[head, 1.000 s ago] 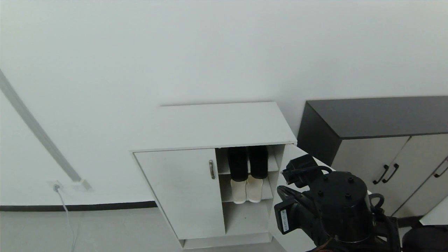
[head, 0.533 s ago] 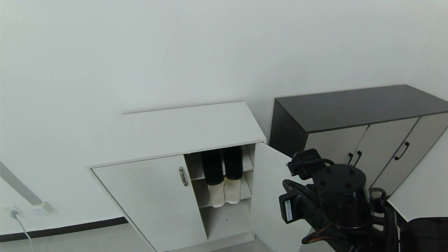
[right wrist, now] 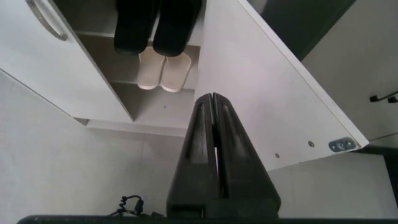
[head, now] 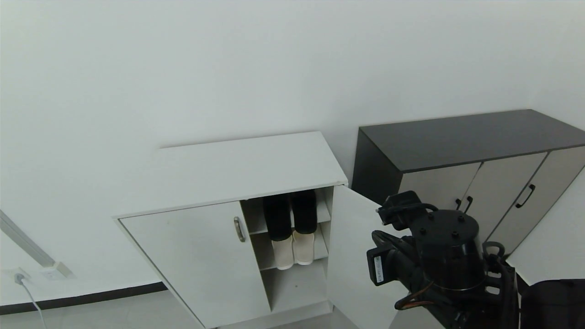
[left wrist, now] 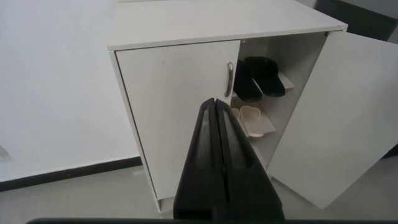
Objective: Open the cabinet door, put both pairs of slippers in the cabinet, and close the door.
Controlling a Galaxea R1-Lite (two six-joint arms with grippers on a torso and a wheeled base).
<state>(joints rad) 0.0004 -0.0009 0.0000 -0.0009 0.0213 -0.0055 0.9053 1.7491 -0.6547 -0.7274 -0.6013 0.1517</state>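
The white cabinet (head: 237,169) stands against the wall with its left door (head: 192,256) closed and its right door (head: 354,256) swung open. Inside, a black pair of slippers (head: 290,214) lies on the upper shelf and a white pair (head: 293,249) on the shelf below. My left gripper (left wrist: 215,101) is shut and empty, in front of the closed door near its handle (left wrist: 229,79). My right gripper (right wrist: 214,96) is also shut and empty, close to the open door (right wrist: 261,93), with both pairs (right wrist: 155,25) (right wrist: 163,70) beyond it.
A dark-topped sideboard (head: 457,137) with grey doors stands just right of the cabinet. A wall socket with a cable (head: 18,276) is low on the left. A white surface (head: 553,246) juts in at the right edge. The cabinet's bottom shelf (head: 295,285) is bare.
The head camera swung to the right during the first half second, shifting the whole picture. Since then the cabinet, slippers and door stay put and the right arm has barely moved.
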